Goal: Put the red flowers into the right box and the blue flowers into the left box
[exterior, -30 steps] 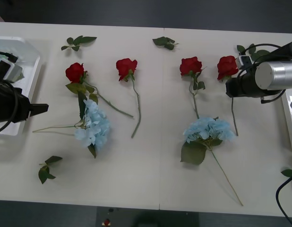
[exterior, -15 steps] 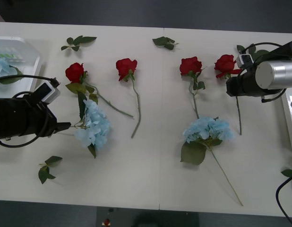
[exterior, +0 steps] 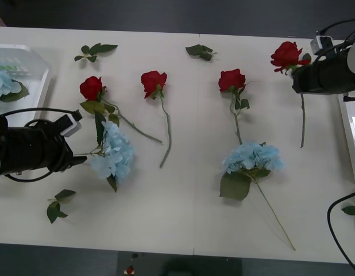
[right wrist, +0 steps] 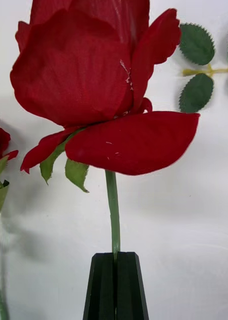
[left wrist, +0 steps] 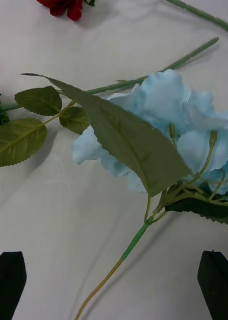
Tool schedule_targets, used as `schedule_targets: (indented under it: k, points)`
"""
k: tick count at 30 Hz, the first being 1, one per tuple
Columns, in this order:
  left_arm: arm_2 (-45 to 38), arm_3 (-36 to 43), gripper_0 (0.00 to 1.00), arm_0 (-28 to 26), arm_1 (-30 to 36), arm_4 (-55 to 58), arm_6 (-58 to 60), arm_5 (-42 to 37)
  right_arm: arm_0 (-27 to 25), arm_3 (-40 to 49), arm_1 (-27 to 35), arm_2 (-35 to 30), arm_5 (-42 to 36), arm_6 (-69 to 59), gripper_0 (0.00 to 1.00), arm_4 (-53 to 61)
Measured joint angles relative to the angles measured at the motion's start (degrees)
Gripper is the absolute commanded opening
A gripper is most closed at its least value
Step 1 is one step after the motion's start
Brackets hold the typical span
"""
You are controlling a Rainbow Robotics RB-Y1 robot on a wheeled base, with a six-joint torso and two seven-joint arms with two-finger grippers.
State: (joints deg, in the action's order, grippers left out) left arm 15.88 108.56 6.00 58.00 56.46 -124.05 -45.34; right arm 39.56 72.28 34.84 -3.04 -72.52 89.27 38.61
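Note:
My right gripper (exterior: pixel 296 72) is shut on the stem of a red rose (exterior: pixel 286 55) just below its bud and holds it off the table near the right box (exterior: pixel 351 135). In the right wrist view the black fingers (right wrist: pixel 115 280) pinch the green stem under the bud (right wrist: pixel 89 75). Three other red roses (exterior: pixel 91 88) (exterior: pixel 154 80) (exterior: pixel 231 79) lie across the table. My left gripper (exterior: pixel 80 157) is open on either side of the thin stem (left wrist: pixel 129 250) of a blue hydrangea (exterior: pixel 112 152) without touching it. A second hydrangea (exterior: pixel 253 157) lies centre right. Another blue head (exterior: pixel 2 84) rests in the left box (exterior: pixel 37 80).
Loose green leaf sprigs lie at the far left (exterior: pixel 96 50), far middle (exterior: pixel 200 52), near left (exterior: pixel 57 204) and right edge (exterior: pixel 351 210). The left hydrangea overlaps the leafy stem of the leftmost rose. A black cable (exterior: pixel 338 224) loops at the right.
The right gripper has lifted the rose and carried it farther back and to the right. The left arm has come away from the left box to the hydrangea's stem.

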Motion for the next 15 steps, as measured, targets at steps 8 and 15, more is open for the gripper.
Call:
schedule_targets:
  k: [8,15]
  points:
    - [6.84,-4.13,1.0,1.79,0.0,-0.26,-0.23,5.62,0.0,1.64,5.12,-6.45,-7.15,0.0,0.0,0.15]
    - [12.08,-7.53,1.0,4.51,0.0,-0.41,-0.24,8.45,0.0,1.58,11.36,-9.33,-11.09,0.0,0.0,-0.13]
